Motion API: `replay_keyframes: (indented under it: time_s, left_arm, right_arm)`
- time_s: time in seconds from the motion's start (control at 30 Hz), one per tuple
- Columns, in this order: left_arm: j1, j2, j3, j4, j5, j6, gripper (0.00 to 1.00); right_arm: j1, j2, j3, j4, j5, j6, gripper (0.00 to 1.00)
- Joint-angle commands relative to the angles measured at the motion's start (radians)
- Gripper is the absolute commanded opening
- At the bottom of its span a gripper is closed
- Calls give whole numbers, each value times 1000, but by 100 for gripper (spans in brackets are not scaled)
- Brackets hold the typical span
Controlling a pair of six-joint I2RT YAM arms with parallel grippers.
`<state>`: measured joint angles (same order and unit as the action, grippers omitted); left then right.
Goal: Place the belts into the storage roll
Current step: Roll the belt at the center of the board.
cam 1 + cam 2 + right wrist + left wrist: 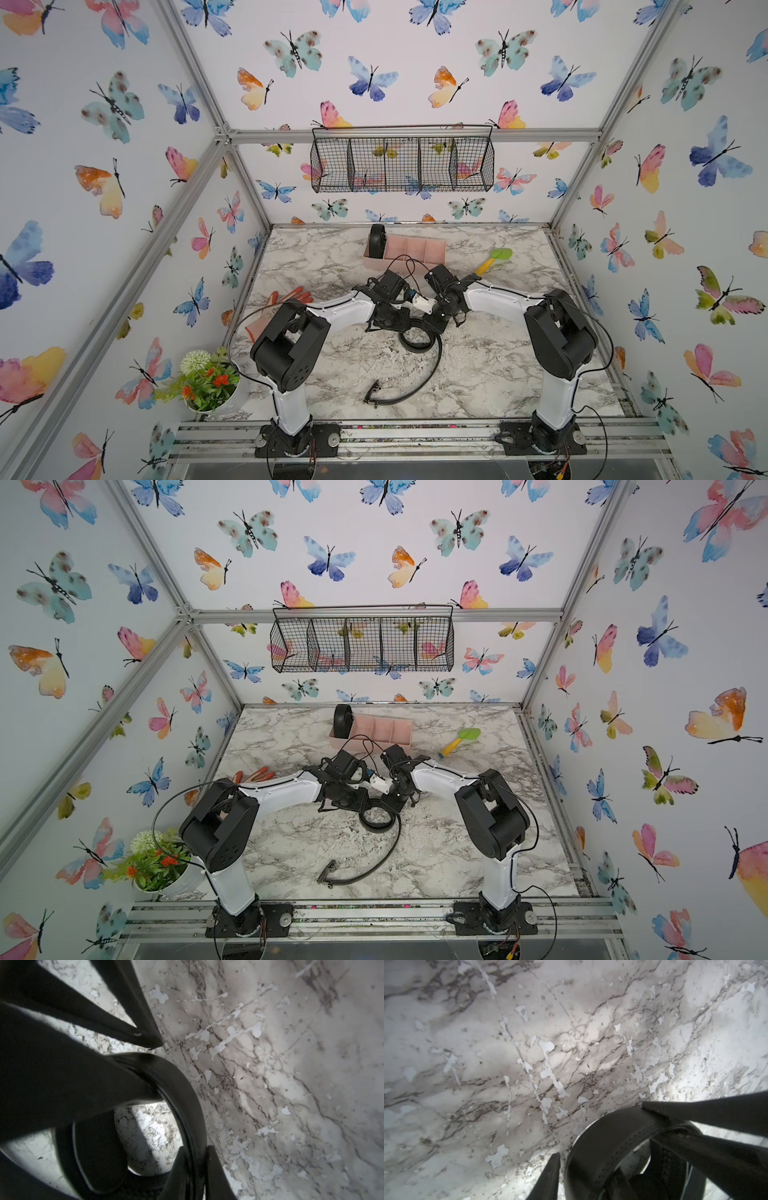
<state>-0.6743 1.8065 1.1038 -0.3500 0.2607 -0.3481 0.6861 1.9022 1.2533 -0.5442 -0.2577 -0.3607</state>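
Note:
The pink storage roll point(415, 249) point(382, 727) stands at the back of the table. One rolled black belt point(377, 240) sits upright in its leftmost compartment. The other belt's coil point(415, 340) point(376, 818) lies mid-table, and its tail curves toward me to the buckle point(372, 397). Both grippers meet over that coil. My left gripper point(588, 1163) has a finger on each side of the coil's wall point(591, 1147), closing in on it. My right gripper point(195, 1149) is shut on the belt's band point(182, 1088) on the coil's other side.
An orange glove point(286, 297) lies left of the left arm. A green and yellow toy spade point(494, 259) lies right of the tray. A potted plant point(208, 382) stands at the front left corner. A black wire basket point(401, 164) hangs on the back wall.

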Motion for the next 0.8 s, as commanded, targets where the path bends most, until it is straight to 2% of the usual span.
replay_keyframes:
  time_s: [0.0, 0.2, 0.33, 0.53, 0.7, 0.77]
  left_arm:
    - [-41, 22, -22, -23, 12, 38, 18]
    - [-54, 7, -32, -23, -17, 9, 16]
    - [-61, 11, -37, -37, -64, -37, 14]
    - [-67, 11, -45, -65, -157, -123, 12]
    - [-70, 17, -22, -117, -209, -200, 12]
    - [-79, 32, 4, -151, -233, -216, 11]
  right_arm:
    - [-5, 23, 15, 26, -6, 85, 4]
    - [-22, -7, -9, 98, 19, 292, 22]
    - [-25, 6, -9, 92, 52, 381, 35]
    - [-44, -18, -51, 120, 89, 540, 47]
    - [-55, -31, -83, 126, 28, 647, 47]
    - [-70, -58, -124, 166, -37, 697, 45]
